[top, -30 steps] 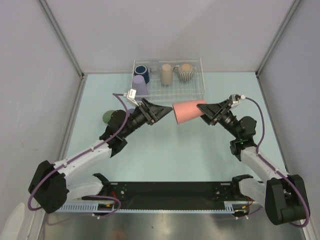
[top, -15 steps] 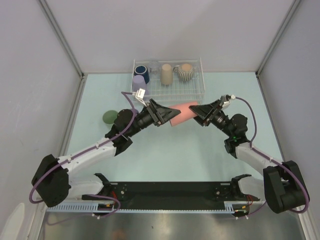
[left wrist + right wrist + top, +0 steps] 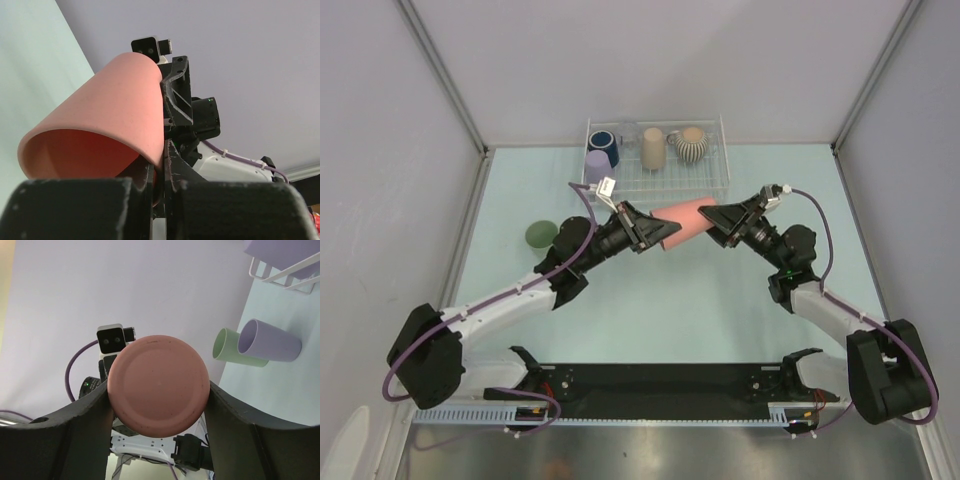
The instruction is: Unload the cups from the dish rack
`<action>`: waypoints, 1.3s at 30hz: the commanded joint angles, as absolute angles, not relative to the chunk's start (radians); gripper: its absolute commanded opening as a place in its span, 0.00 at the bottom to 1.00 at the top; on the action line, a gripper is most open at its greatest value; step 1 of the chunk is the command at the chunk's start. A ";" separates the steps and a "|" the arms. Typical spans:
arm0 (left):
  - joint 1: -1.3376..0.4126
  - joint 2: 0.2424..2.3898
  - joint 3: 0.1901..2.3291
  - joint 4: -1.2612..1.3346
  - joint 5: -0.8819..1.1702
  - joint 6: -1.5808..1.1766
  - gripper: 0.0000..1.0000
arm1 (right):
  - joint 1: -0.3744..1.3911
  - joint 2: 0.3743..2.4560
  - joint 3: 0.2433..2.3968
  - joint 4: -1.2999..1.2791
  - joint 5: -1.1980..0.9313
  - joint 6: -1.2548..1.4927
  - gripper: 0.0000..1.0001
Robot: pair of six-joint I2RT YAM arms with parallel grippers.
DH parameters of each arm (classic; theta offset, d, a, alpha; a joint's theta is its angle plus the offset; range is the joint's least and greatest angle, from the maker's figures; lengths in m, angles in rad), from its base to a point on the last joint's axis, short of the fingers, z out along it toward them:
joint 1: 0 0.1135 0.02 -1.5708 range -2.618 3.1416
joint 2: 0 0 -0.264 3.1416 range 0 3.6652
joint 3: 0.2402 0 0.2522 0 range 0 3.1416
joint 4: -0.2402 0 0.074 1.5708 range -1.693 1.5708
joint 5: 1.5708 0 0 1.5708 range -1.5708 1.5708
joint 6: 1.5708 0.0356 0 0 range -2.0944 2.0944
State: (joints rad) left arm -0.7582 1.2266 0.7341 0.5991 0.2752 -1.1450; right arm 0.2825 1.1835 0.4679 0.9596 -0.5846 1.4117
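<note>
Near dish rack (image 3: 705,178) | arms angled inward | left fingers (image 3: 75,210) pinch pink cup (image 3: 682,218) rim | right fingers (image 3: 235,430) clasp base

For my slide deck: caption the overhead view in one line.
Left claw and right claw hold one salmon-pink cup aloft in front of the dish rack.

From my feed I see a pale mint tabletop (image 3: 660,300), boxed in by plain lavender-grey walls (image 3: 650,60) at the back and both sides. Silver metal posts (image 3: 441,75) mark the back corners. A black rail (image 3: 660,380) runs along the near edge. The light is soft and even.
</note>
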 commanded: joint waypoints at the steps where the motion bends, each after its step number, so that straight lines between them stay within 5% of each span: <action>1: -0.767 1.229 0.802 0.643 0.301 -1.134 0.00 | 0.290 1.181 0.502 0.914 -0.646 1.324 0.03; 4: -0.767 1.232 0.834 0.547 0.295 -1.117 0.00 | 0.288 1.181 0.517 0.890 -0.670 1.319 0.21; 6: -0.767 1.233 0.885 0.462 0.285 -1.091 0.00 | 0.282 1.172 0.537 0.849 -0.684 1.310 0.42; 7: -0.767 1.233 0.906 0.368 0.272 -1.079 0.00 | 0.279 1.151 0.546 0.788 -0.687 1.304 0.69; 10: -0.767 1.242 1.040 0.066 0.201 -0.982 0.00 | 0.255 1.067 0.626 0.479 -0.638 1.191 0.99; 14: -0.767 1.278 1.254 -0.294 0.072 -0.820 0.01 | 0.230 1.014 0.823 0.027 -0.487 0.935 1.00; 19: -0.767 1.390 1.465 -0.687 -0.121 -0.652 0.00 | 0.291 1.052 1.103 -0.496 -0.002 0.643 1.00; 28: -0.767 1.790 1.882 -1.123 -0.258 -0.413 0.00 | 0.411 0.971 1.082 -0.673 0.350 0.597 1.00; 39: -0.750 1.927 1.914 -1.152 -0.259 -0.359 0.00 | 0.413 0.910 1.019 -0.696 0.338 0.577 1.00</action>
State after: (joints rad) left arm -0.7631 1.9312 1.8557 -1.1221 -0.2234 -0.4057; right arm 0.4091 0.9253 1.0294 -0.6861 0.3073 0.5987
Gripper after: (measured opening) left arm 0.071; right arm 0.995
